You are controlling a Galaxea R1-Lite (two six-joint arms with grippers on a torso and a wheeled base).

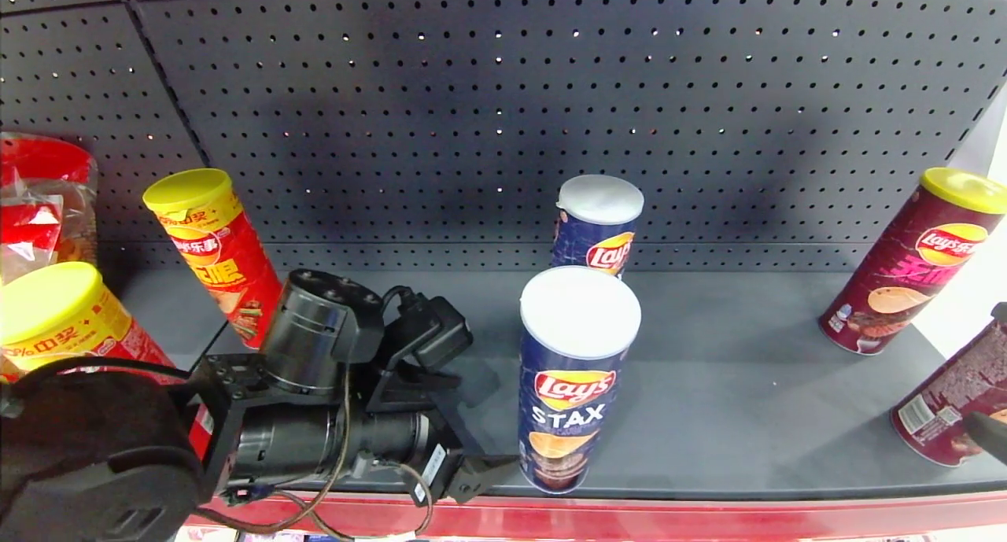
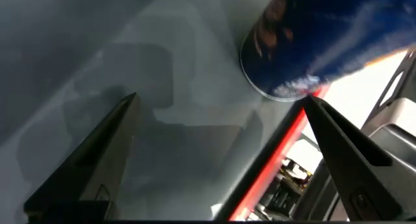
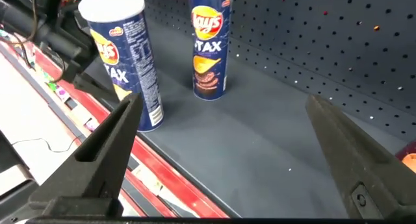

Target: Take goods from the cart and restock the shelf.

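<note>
front blue can (image 1: 578, 377) stands at the shelf's (image 1: 747, 392) front edge, the rear blue can (image 1: 595, 227) behind it. my left pincer (image 2: 219, 102) gapes wide and empty just beside the front one; my right pincer (image 3: 224, 100) is wide and empty too. i judge this placement done, with more goods to fetch.

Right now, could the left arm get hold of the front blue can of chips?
Probably yes. The left end effector is open, low over the shelf beside the front blue can, and nothing stands between them. It would likely need a small sideways shift.
</note>
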